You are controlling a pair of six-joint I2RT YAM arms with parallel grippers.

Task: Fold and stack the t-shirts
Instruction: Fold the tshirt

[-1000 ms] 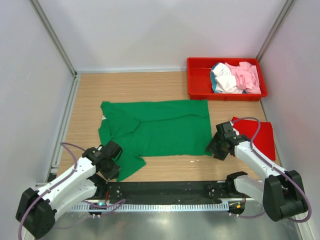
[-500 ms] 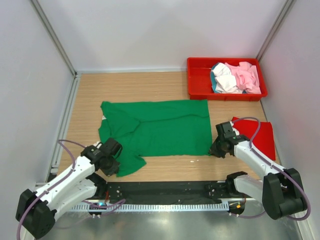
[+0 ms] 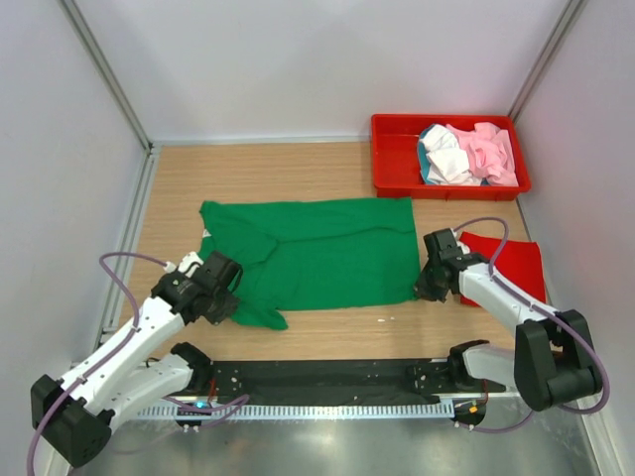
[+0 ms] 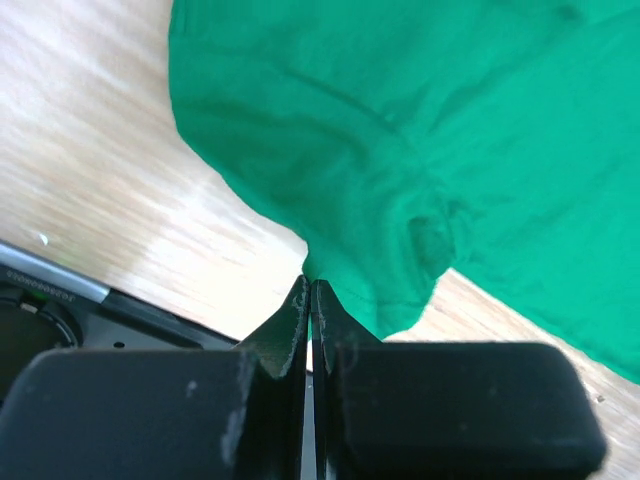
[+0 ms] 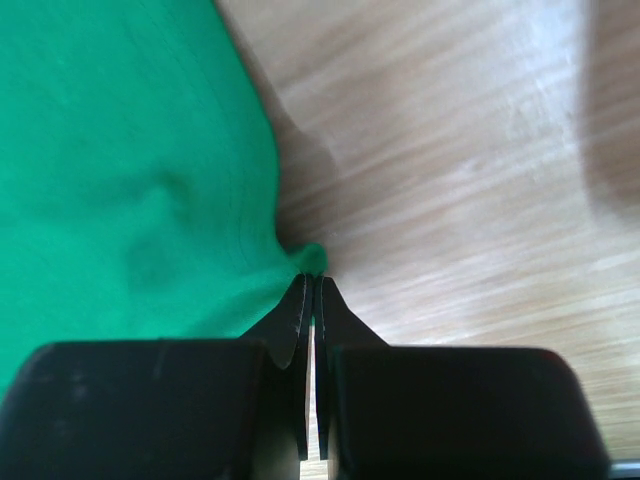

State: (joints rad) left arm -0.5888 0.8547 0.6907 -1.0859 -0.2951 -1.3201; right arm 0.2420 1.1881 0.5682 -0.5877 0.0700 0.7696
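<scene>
A bright green t-shirt [image 3: 317,248] lies spread across the middle of the wooden table. My left gripper [image 3: 226,299] is shut on its near-left edge; in the left wrist view the pinched green cloth [image 4: 400,180] rises from my gripper [image 4: 309,283]. My right gripper [image 3: 427,290] is shut on the shirt's near-right corner, where the green cloth [image 5: 130,180] bunches at the tips of my gripper [image 5: 312,280]. A folded red t-shirt [image 3: 511,263] lies flat at the right, behind the right arm. Pale pink, white and teal t-shirts [image 3: 466,151] sit crumpled in the tray.
A red plastic tray [image 3: 392,159] stands at the back right corner. White walls with metal rails close in the table on three sides. A black strip [image 3: 327,377] with the arm bases runs along the near edge.
My right gripper has closed on the green shirt's near-right corner and shifted slightly back. My left gripper has carried the near-left edge up and away from the front edge.
</scene>
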